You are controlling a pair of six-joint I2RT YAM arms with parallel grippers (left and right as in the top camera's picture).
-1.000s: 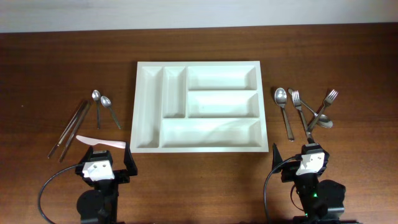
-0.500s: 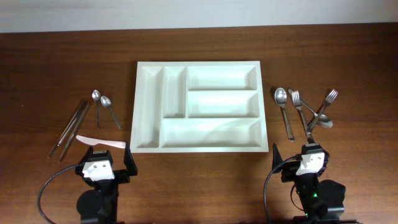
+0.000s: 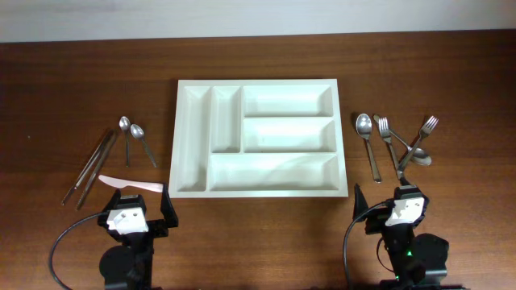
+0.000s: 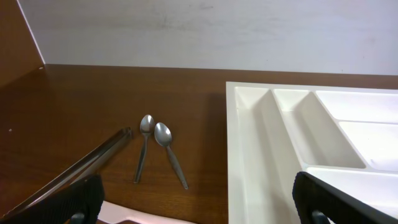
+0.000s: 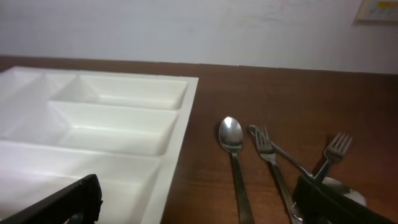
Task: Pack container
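Step one, I reckon: nothing's packed yet. My left gripper point(image 4: 199, 205) at 7 o'clock and right gripper point(image 5: 199, 205) at 5 both gape wide, touching nothing. Spoons point(image 3: 142, 143) lie at 9, forks point(image 3: 389, 141) at 3. The container point(image 3: 282, 117) sits centre-table toward 12, empty. Next move probably means dropping onto one spoon.

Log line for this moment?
tray empty | left gripper open, free | right gripper open, free | cutlery beside tray
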